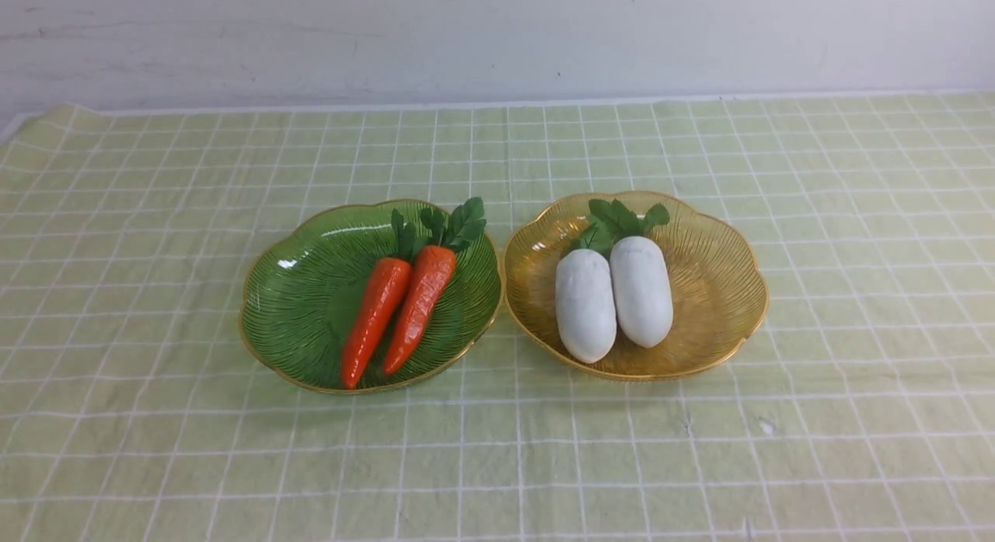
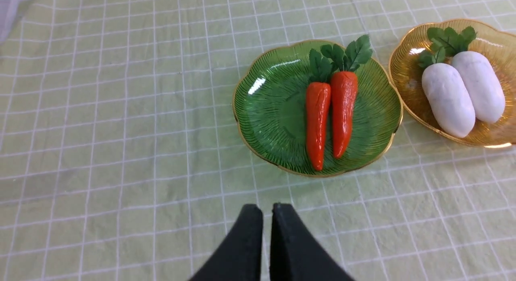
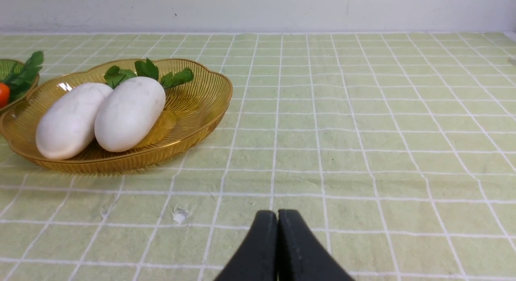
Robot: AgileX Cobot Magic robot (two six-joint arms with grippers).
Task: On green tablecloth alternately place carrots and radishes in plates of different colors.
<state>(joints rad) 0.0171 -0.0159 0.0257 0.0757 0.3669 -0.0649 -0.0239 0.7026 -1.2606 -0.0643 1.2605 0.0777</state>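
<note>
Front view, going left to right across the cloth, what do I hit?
green plate → left carrot → right carrot → amber plate → left radish → right radish, all on the green tablecloth.

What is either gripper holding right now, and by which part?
Nothing. The left gripper and right gripper are both shut and empty above the green tablecloth; carrots and radishes lie in their plates.

Front view faces both plates (image 1: pixel 311 293); wrist views sit closer.
</note>
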